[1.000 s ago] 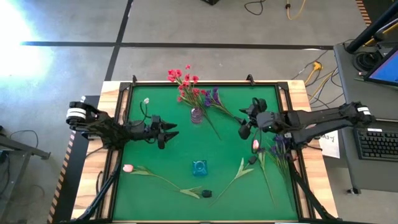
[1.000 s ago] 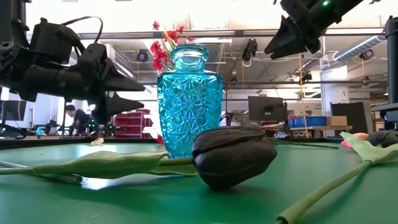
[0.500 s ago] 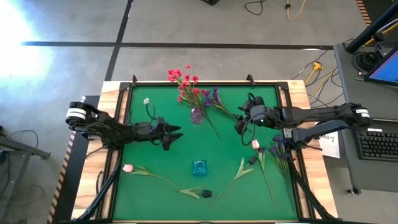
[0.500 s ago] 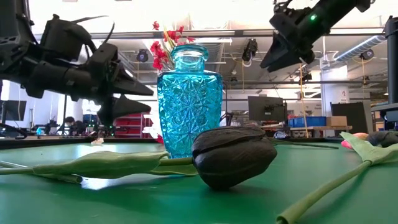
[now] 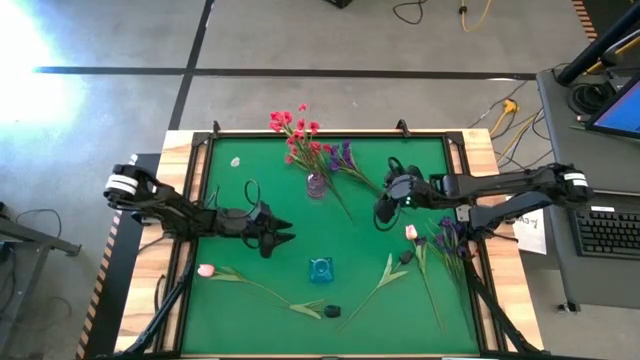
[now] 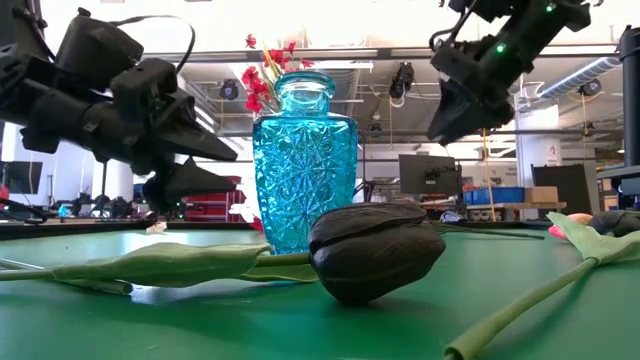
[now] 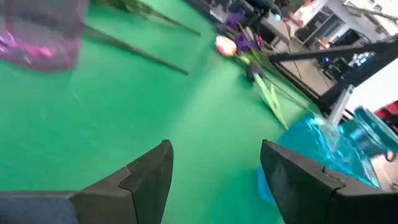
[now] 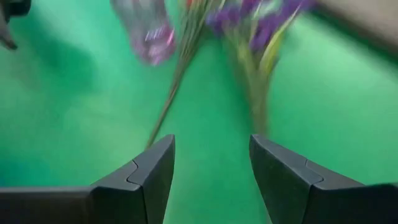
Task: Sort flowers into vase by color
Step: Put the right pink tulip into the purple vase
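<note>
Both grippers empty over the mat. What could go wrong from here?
1. The open left gripper hangs close to the blue vase; a low sweep could tip it.
2. The open right gripper faces the purple spray lying against the red flowers; closing there might snag both colors.

Right wrist view heavily blurred: pink vase (image 8: 148,31) and purple spray (image 8: 258,28) reduced to smears, stems not separable, vase cut by the frame edge. Left wrist view: blue vase (image 7: 339,152) cut off at the frame edge, pink vase (image 7: 38,34) blurred and cropped. Low view: most of the red blooms (image 6: 258,75) hidden behind the blue vase; the dark tulip (image 6: 375,250) blocks the mat behind it. High view: small white object (image 5: 235,161) on the mat too small to be identified.
</note>
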{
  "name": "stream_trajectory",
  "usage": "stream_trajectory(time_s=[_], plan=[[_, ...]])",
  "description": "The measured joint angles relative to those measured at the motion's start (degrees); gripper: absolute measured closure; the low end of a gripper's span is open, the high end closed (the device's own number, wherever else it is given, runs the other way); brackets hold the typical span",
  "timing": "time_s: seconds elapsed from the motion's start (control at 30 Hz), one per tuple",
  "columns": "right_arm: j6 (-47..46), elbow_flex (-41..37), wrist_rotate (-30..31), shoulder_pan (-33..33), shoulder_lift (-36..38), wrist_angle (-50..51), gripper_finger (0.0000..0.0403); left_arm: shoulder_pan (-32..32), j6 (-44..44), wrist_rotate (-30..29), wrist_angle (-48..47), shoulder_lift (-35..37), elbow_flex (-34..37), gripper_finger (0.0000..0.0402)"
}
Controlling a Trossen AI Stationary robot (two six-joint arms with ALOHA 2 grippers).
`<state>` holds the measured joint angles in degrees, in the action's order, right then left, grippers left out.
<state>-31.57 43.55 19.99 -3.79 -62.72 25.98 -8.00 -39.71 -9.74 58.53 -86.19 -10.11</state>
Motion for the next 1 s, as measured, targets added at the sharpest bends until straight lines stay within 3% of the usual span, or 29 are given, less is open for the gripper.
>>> stream_trajectory(time_s=[0.13, 0.27, 0.37, 0.47, 0.67, 0.8, 1.0], plan=[[-7.0, 0.0, -10.2, 0.0, 0.1, 4.0, 0.0204, -2.2, -2.9, 0.4, -9.0, 0.8, -1.8, 0.0171], [-17.7, 0.0, -24.6, 0.0, 0.4, 9.5, 0.0204, -2.6, -2.9, 3.6, -24.9, 4.1, -4.8, 0.0171], [-26.3, 0.0, -36.8, 0.6, 0.3, 13.3, 0.0204, -2.6, 0.4, 4.3, -37.5, 7.7, -7.1, 0.0171], [-34.1, 0.2, -42.7, 3.4, 0.3, 15.7, 0.0204, -2.6, 4.7, 4.3, -47.3, 11.0, -9.5, 0.0171], [-41.7, 6.3, -44.4, 9.1, 0.4, 29.6, 0.0204, -2.7, 6.2, 2.8, -57.3, 16.5, -14.0, 0.0171], [-43.5, 10.6, -40.4, 13.8, -0.1, 41.7, 0.0204, -2.8, 6.2, 1.0, -61.5, 18.8, -15.8, 0.0171], [-49.4, 9.1, -37.6, 21.6, -0.6, 43.6, 0.0204, -2.8, 5.8, -0.4, -63.8, 21.0, -16.5, 0.0171]])
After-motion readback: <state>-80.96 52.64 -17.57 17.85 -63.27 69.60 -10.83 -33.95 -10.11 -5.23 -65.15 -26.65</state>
